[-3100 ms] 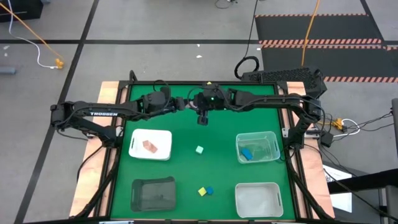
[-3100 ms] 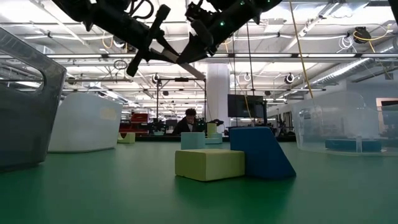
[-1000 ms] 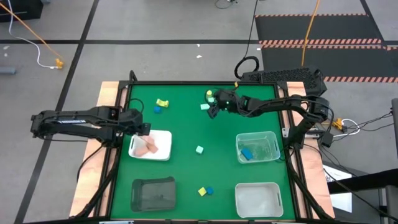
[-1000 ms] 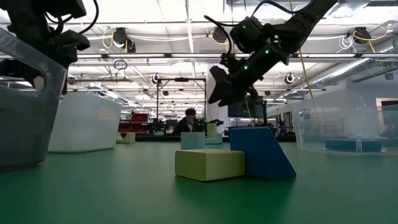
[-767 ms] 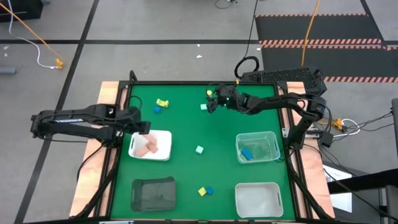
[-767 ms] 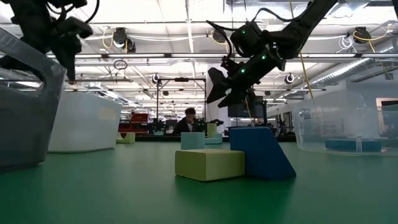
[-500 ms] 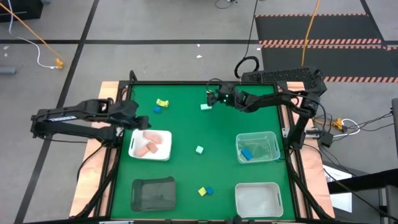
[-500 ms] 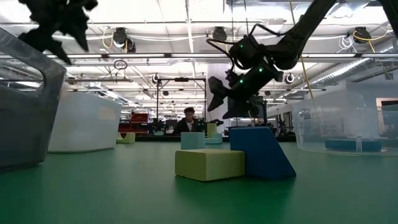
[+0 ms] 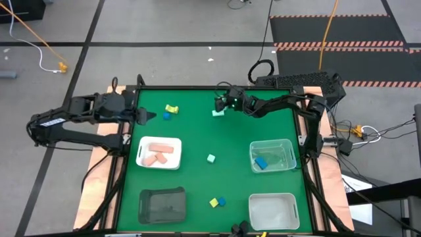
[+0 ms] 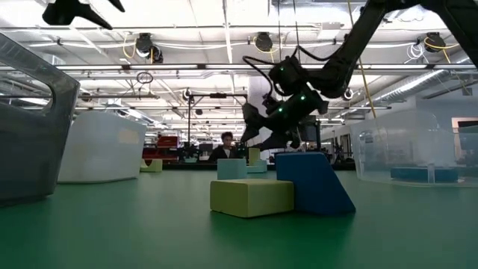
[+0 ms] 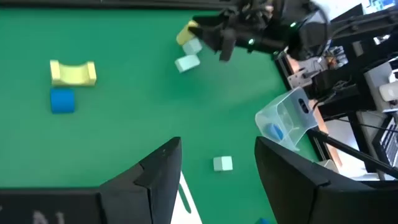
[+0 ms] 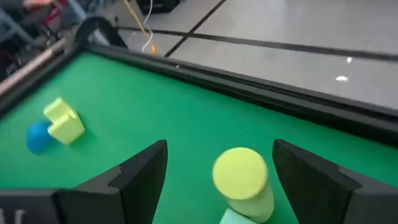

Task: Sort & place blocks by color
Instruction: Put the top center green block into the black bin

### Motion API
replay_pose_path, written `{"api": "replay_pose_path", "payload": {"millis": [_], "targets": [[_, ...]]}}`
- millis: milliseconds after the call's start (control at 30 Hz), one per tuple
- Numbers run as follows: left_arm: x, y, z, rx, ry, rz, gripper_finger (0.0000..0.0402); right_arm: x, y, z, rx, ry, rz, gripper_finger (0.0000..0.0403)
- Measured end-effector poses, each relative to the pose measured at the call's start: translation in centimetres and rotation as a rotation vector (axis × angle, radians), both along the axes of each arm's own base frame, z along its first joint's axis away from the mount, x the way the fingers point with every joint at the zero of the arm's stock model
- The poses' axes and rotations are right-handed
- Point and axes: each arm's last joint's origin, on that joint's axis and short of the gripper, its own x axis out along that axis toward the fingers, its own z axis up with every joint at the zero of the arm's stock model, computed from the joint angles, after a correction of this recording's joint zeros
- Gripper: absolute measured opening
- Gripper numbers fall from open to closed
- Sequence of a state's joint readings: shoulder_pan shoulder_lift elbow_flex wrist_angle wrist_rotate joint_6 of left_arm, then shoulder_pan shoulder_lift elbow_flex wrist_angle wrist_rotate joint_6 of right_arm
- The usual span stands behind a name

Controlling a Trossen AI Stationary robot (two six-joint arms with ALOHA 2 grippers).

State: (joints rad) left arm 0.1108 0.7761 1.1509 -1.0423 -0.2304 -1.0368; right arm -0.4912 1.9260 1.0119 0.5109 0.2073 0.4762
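My right gripper (image 9: 221,104) hangs open at the far middle of the table. In the right wrist view a yellow cylinder (image 12: 240,177) stands between its fingers without touching them, with a mint block (image 12: 239,217) just below it. My left gripper (image 9: 142,116) is open and raised over the far left, empty (image 11: 217,180). A yellow arch block (image 9: 172,108) and a blue block (image 9: 166,116) lie beside it. Three salmon blocks (image 9: 158,157) lie in the white tray (image 9: 172,163). A mint cube (image 9: 210,158) sits mid-table; a yellow block (image 9: 214,202) and a blue block (image 9: 222,201) lie near the front.
A clear bin (image 9: 287,164) at the right holds a blue block (image 9: 262,162). A second clear bin (image 9: 273,212) stands at the near right and a dark tray (image 9: 162,204) at the near left. A raised black rim (image 12: 267,87) runs along the far edge.
My left gripper has risen from over the white tray and gone toward the table's far left corner; three salmon blocks lie uncovered in the tray. My right gripper has shifted a little toward the far edge, lowering around the yellow cylinder.
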Motion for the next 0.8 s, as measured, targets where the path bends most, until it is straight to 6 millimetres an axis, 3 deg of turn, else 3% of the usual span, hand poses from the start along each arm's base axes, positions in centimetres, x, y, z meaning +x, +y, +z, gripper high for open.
{"api": "replay_pose_path", "payload": {"millis": [433,567,733,800], "targets": [[0.06,0.04,0.18,0.018,0.004,-0.003,0.0198,1.11,-0.40,-1.02,-0.113,0.218,0.062,0.0264],[0.04,0.07,0.18,0.027,0.006,0.001,0.0194,1.11,-0.41,-0.98,-0.115,0.216,0.063,0.0212],[0.02,0.11,0.19,0.050,0.013,0.006,0.0191,1.06,-0.52,-0.94,-0.116,0.214,0.061,0.0109],[0.02,0.13,0.20,0.055,0.014,0.011,0.0191,1.05,-0.54,-0.94,-0.115,0.214,0.061,0.0108]]}}
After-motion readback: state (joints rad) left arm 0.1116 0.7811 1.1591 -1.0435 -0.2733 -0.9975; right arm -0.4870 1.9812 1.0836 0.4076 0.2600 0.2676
